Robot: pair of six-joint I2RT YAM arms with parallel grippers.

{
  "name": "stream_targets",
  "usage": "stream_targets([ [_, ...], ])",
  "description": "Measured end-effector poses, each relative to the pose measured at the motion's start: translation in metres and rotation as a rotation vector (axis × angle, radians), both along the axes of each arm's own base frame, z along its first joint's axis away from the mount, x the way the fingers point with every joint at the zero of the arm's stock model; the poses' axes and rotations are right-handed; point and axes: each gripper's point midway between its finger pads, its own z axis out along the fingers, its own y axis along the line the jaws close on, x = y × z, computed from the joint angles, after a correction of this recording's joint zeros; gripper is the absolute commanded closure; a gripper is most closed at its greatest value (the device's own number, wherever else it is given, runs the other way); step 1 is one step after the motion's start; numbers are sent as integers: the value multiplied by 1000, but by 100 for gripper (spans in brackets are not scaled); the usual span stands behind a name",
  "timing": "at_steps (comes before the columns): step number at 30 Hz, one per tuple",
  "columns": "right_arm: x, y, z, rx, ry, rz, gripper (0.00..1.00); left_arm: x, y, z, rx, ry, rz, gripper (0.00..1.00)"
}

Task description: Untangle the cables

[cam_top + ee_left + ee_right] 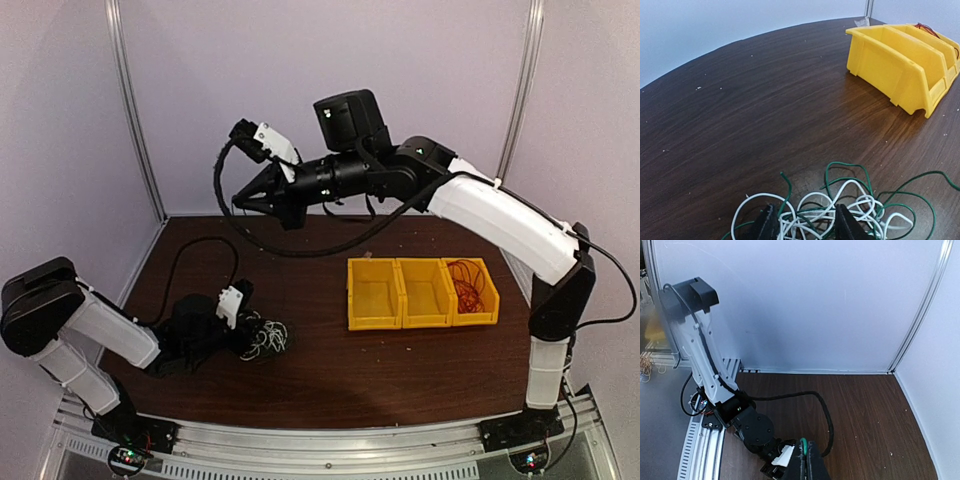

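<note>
Likely you risked dragging all the cables (pixel 267 338) together.
Your left gripper (pixel 802 226) had jaws apart astride several; right gripper (pixel 241 203) was pinched shut on a green strand (pixel 802 443).

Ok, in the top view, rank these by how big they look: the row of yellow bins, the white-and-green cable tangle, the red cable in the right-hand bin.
1. row of yellow bins
2-3. cable tangle and red cable: they look alike, and the left gripper hides part of the tangle, so unranked.
</note>
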Motion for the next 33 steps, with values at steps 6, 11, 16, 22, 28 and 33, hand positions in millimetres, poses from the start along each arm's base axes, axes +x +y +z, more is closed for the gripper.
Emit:
stream_targets([
  [6,13,-38,97,187,-91,-41,100,1,5,1,-29,-20,30,56],
  [11,23,-109,176,336,-178,-114,100,-2,22,-16,0,10,75,53],
  [16,13,-148,210,398,-222,-129,100,4,40,-29,34,31,160,51],
  [22,8,-163,220,415,-226,-118,100,23,62,-36,54,55,298,39],
  [28,46,-218,244,462,-255,-240,100,36,63,-49,81,83,359,30],
  [33,54,-255,260,491,-285,-298,100,43,60,-48,62,85,382,30],
])
